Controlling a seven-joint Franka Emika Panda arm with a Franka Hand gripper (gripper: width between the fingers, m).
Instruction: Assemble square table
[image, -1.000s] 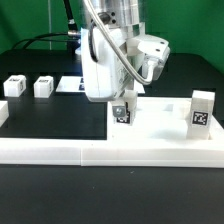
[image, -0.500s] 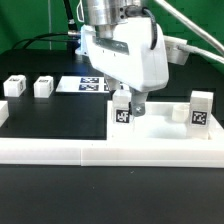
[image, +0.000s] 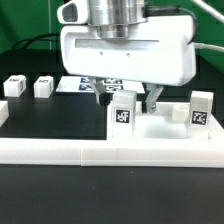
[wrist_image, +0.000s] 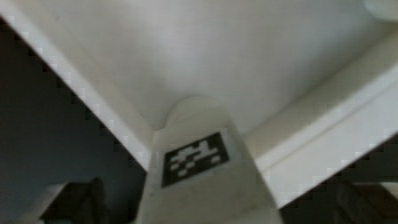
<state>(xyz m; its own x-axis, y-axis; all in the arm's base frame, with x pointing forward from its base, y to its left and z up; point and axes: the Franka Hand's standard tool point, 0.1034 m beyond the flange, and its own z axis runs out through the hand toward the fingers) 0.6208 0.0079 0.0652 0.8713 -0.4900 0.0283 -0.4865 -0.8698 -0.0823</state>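
Observation:
The square tabletop (image: 165, 137) lies white and flat behind the front rail, and in the wrist view its surface (wrist_image: 249, 60) and raised rim fill the background. Two tagged legs stand upright on it: one (image: 122, 109) near the middle, another (image: 201, 110) at the exterior view's right. My gripper (image: 127, 98) hangs over the middle leg, open, with a dark finger (image: 103, 95) on each side and a gap to the leg. The wrist view shows that leg (wrist_image: 205, 165) between the fingers (wrist_image: 80, 200), untouched. Two more legs (image: 14, 86) (image: 43, 86) lie loose on the black table at the left.
A long white rail (image: 100, 156) runs across the front of the tabletop. The marker board (image: 80, 84) lies flat behind the gripper. Black cables trail at the back left.
The gripper has turned about its own axis, now showing its broad face, and its jaws have opened off the middle leg. That leg stays upright in place.

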